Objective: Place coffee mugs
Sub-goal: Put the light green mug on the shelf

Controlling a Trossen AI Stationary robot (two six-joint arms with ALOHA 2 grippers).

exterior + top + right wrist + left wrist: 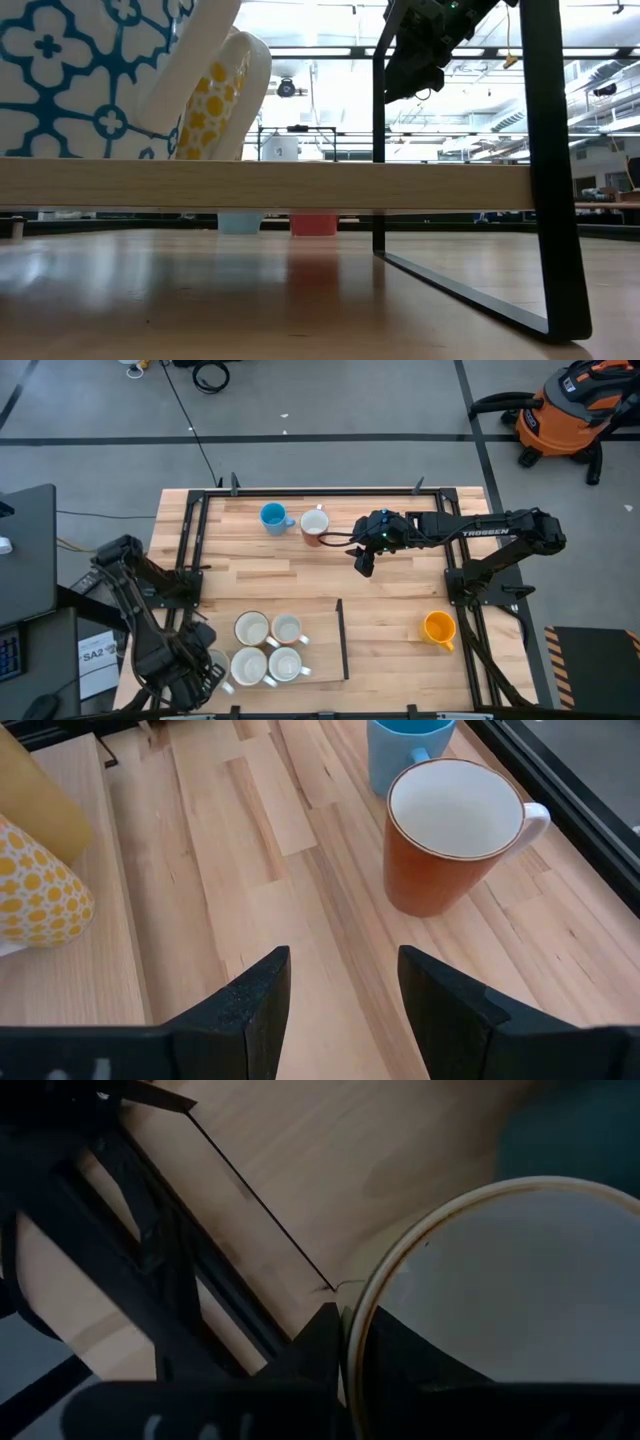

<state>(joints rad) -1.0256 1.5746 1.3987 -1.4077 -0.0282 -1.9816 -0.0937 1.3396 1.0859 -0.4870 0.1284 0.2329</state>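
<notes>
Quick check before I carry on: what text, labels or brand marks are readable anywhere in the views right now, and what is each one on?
"TROSSEN" – white lettering on the right arm, high view.
"SA2" – on a white sheet off the table's left edge, high view; smaller print beneath it is too small to read.
The orange vacuum on the floor shows no readable marking.
No text shows in the low or either wrist view.

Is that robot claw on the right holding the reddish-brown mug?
No. The right gripper is open and empty, with the reddish-brown mug standing apart ahead of it on the table.
</notes>
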